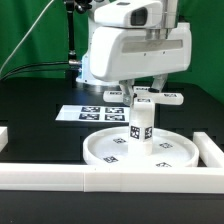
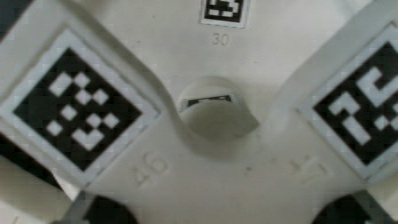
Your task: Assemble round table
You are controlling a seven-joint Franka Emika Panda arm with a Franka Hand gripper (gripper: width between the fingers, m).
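Note:
The large round disc lies flat on the black table near the front. The short thick leg stands upright in its middle. The flat cross-shaped foot sits level on top of the leg. My gripper comes straight down onto the foot, its fingers gripping the centre of the cross between its arms. In the wrist view the foot fills the frame, with tags on its arms and the leg showing below between two of them. My gripper appears shut on the foot, with only finger edges showing.
The marker board lies flat behind the disc. Long white bars frame the work area at the front, at the exterior view's right and at its left. A green backdrop stands behind.

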